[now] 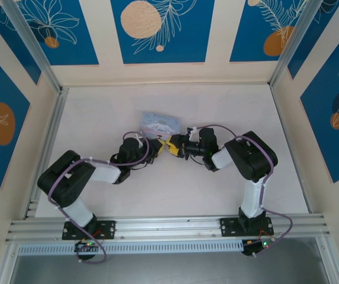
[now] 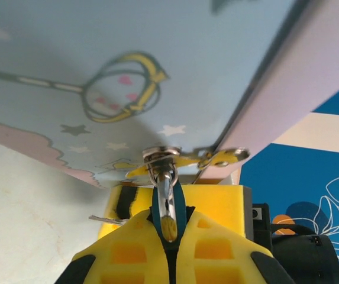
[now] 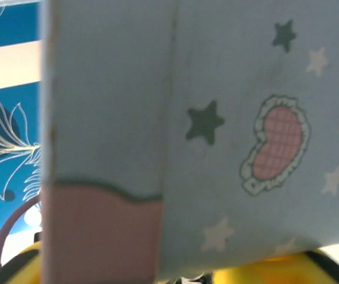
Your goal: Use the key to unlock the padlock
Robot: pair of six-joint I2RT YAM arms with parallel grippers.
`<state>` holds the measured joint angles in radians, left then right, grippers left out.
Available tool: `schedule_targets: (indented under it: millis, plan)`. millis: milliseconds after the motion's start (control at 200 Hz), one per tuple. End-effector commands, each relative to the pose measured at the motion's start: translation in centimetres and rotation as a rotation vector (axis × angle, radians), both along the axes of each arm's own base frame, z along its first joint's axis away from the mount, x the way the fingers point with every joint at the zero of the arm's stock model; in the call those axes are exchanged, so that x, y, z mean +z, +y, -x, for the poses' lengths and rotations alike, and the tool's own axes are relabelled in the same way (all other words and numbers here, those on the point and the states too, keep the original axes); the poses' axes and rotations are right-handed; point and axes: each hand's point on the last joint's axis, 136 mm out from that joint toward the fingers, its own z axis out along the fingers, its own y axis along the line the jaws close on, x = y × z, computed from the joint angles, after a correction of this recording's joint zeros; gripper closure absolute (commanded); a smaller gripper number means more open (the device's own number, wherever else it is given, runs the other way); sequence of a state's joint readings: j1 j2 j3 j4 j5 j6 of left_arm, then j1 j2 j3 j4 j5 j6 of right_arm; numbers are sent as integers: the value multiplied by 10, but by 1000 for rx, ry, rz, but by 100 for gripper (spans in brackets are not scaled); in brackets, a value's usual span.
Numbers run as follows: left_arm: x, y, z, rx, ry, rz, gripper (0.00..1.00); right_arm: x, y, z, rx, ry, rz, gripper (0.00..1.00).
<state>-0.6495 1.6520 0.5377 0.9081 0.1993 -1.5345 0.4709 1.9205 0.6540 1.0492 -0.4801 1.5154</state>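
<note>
Well, padlock (blue-tinged) in left gripper

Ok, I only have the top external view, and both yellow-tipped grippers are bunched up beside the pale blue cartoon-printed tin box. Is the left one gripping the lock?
Observer: Yes. The left wrist view shows the left gripper closed on the small dark blue metal padlock.
Operator: Is it hooked to the box?
Observer: Its silvery loop runs up to the yellowish metal hasp on the edge of the pale blue tin box.
Operator: And the key?
Observer: A thin silvery sliver pokes out to the left of the lock; it may be the key. Whether the right gripper holds it, I cannot tell.
</note>
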Motion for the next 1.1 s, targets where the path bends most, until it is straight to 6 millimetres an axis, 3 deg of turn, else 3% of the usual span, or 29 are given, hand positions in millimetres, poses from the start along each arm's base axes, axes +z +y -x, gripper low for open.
schedule_targets:
  millis: [0,195,400,575,800,1090]
  plan:
    - [27,-39,40,-218,-100,78,100,-9,-12,-3,-50,-4,83,48]
    - [20,-35,35,-188,-111,37,100,-18,-30,17,-22,13,175,23]
    - [9,-33,35,-189,-94,5,100,-12,-49,41,-2,-6,225,21]
    - [2,-33,37,-201,-84,-21,100,17,-59,54,34,-102,283,20]
    - [-5,-35,40,-228,-53,-48,100,49,-73,63,118,-311,537,28]
    - [-14,-40,44,-267,3,-69,100,46,-65,60,309,-622,951,54]
